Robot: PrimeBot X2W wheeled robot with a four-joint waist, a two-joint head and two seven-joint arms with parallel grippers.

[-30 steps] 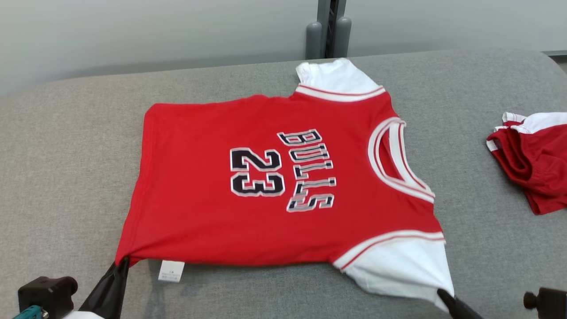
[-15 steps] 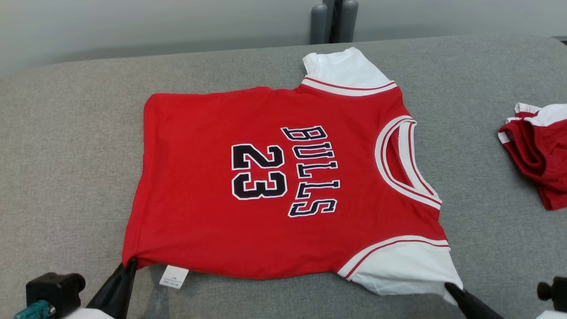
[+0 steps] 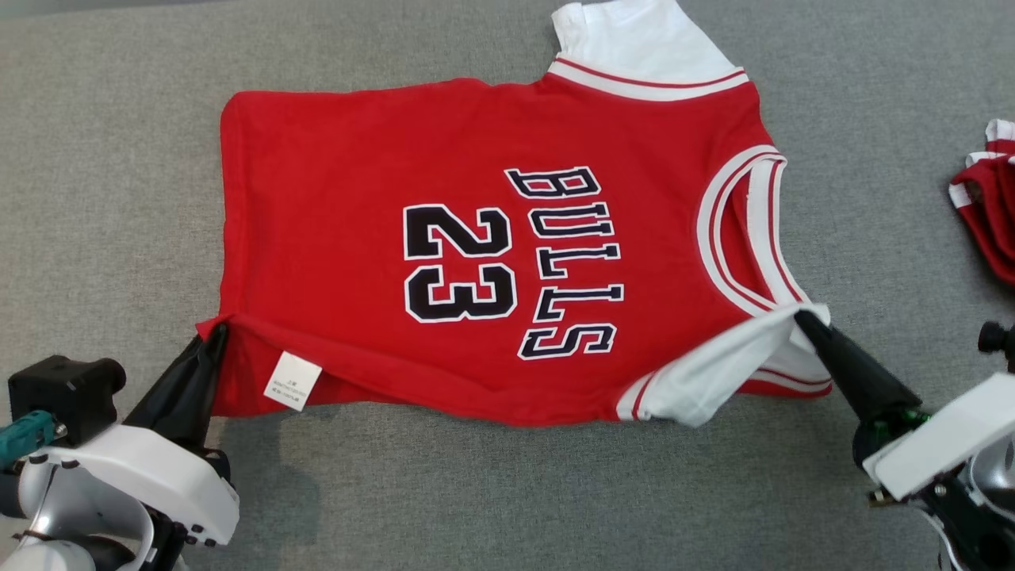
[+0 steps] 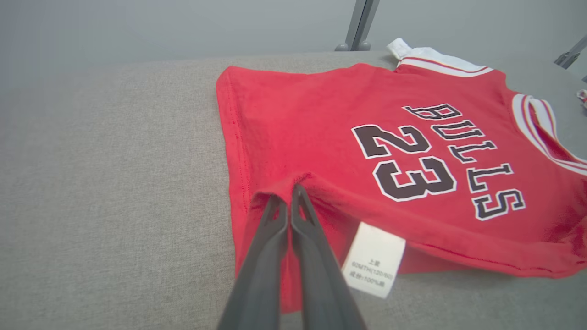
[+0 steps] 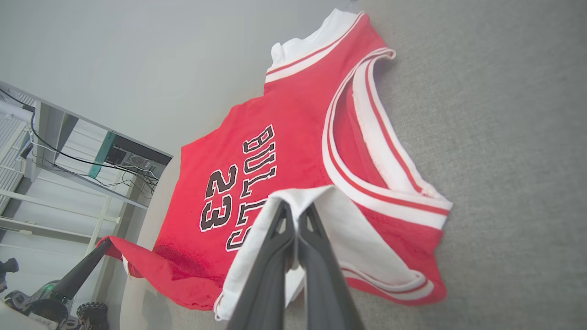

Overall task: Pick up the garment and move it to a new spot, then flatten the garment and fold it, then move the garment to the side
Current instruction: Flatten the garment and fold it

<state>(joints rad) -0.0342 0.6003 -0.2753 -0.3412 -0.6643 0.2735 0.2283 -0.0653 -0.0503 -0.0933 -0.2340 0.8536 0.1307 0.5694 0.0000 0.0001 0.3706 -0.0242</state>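
The garment is a red jersey with white sleeves, "BULLS 23" on it, spread on the grey cushioned surface. My left gripper is shut on its near hem corner, which is lifted and folding back over the body; a white label hangs beside it. In the left wrist view the gripper pinches the red hem of the garment. My right gripper is shut on the near white sleeve, pulled up over the shoulder by the collar. The right wrist view shows that gripper holding the white sleeve of the garment.
Another red and white garment lies bunched at the right edge of the surface. Bare grey surface stretches to the left of the jersey and in front of it. Beyond the surface's left end, shelving and cables appear in the right wrist view.
Both grippers have carried the near edge of the garment up and away from me: the hem corner and near sleeve now fold over the body. The head camera has tilted down.
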